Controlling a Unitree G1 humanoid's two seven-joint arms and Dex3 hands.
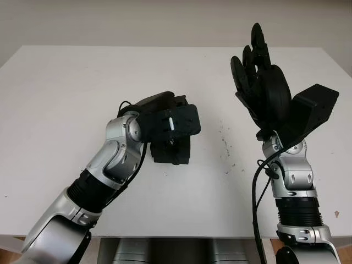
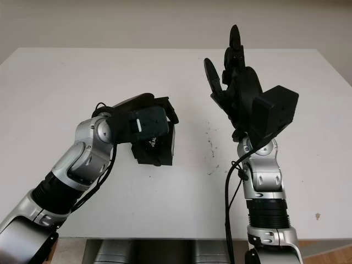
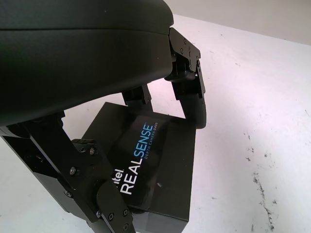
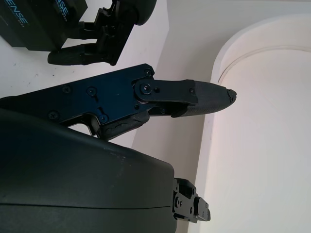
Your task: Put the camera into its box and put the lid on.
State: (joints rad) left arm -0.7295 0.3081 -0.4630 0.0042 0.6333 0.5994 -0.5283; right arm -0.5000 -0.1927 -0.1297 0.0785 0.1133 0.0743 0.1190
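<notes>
A: Black box (image 3: 155,170), "RealSense" lettering on the lid, sits on the white counter (image 1: 66,99) left of centre. Left robot hand (image 1: 168,124) right over it.

B: Gripping?

A: Fingers (image 3: 192,92) come down around the box sides, but contact isn't visible, so can't tell.

B: Right side?

A: Right robot hand (image 1: 261,71) is raised above the counter, palm upright, holding nothing, well apart from the box. Dark specks (image 1: 225,148) on the counter between them.
</notes>
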